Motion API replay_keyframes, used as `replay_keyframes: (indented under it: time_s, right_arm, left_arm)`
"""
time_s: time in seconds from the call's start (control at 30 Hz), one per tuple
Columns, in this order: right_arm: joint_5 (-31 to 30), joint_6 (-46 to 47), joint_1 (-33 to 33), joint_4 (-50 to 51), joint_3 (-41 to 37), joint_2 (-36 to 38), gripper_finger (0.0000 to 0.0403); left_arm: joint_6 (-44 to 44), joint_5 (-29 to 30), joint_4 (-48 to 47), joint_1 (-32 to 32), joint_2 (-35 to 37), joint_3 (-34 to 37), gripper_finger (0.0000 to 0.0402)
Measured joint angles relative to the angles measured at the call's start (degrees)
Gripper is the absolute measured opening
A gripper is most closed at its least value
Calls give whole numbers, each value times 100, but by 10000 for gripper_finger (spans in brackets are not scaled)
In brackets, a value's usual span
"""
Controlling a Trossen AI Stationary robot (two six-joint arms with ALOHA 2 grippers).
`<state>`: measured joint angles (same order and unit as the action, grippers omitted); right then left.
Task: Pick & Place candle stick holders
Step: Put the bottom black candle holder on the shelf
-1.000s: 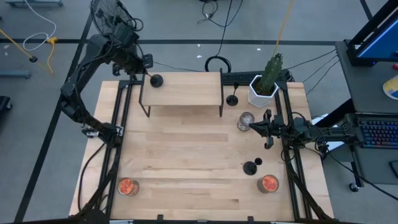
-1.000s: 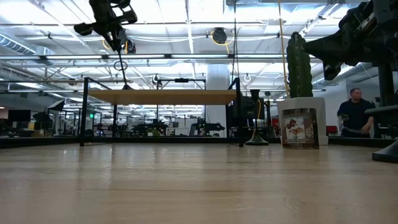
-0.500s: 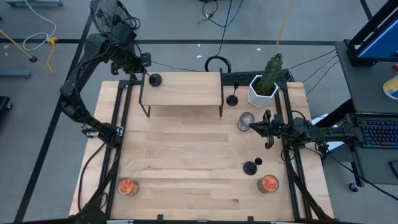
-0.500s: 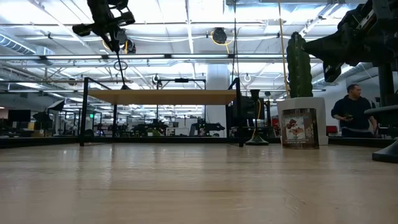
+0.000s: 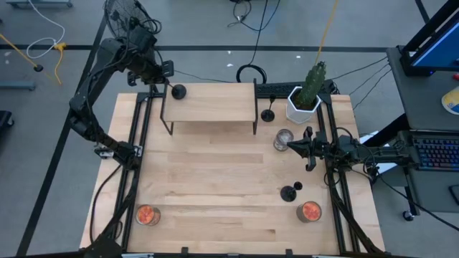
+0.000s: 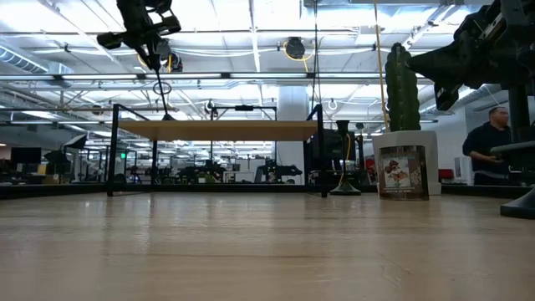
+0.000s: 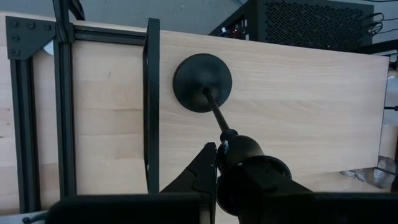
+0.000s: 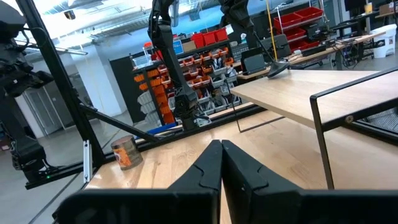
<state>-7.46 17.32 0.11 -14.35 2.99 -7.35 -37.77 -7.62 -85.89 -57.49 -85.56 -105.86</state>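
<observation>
Nearest the front edge of the table (image 5: 215,215), two small jars with orange contents are seen from above: one jar (image 5: 146,214) at about 7 o'clock and another jar (image 5: 310,211) at about 5 o'clock. What the orange contents are cannot be made out. Just beyond the right-hand jar, at about 4 o'clock, one candle stick holder (image 5: 288,192) stands on the bare wood, with its top cup showing (image 5: 297,186) just beside its base.

Farther back, a clear glass (image 5: 283,138) is placed at about 2 o'clock; whether anything is in it cannot be told. The right gripper (image 5: 292,146) is held just beside this glass, and in the right wrist view its fingers (image 8: 208,165) are seen pressed together with nothing between them.

A second candle stick holder (image 5: 268,114) stands on the table between the raised shelf (image 5: 211,104) and a white pot (image 5: 301,107) at about 1 o'clock, in which a green cactus (image 5: 313,79) is planted.

At about 11 o'clock, the third candle stick holder (image 5: 178,92) rests with its disc base on the shelf's far-left corner. Its knob is gripped by the left gripper (image 7: 219,152), whose jaws are closed narrowly around the stem top; the stem is shown tilted in the left wrist view. In the low view, a person (image 6: 493,150) is cut off at the right edge behind the table.
</observation>
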Motion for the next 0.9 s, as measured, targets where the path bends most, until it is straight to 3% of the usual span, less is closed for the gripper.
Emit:
replay_keyframes:
  time_s: [0.33,0.9]
  right_arm:
    - [0,-1,0,-2,1,0,0]
    - [0,0,0,0,1,-2,0]
  left_arm:
    - [-68,-11,51,-56,2,0,67]
    - [-162,-312,417,-145,7,-35,69]
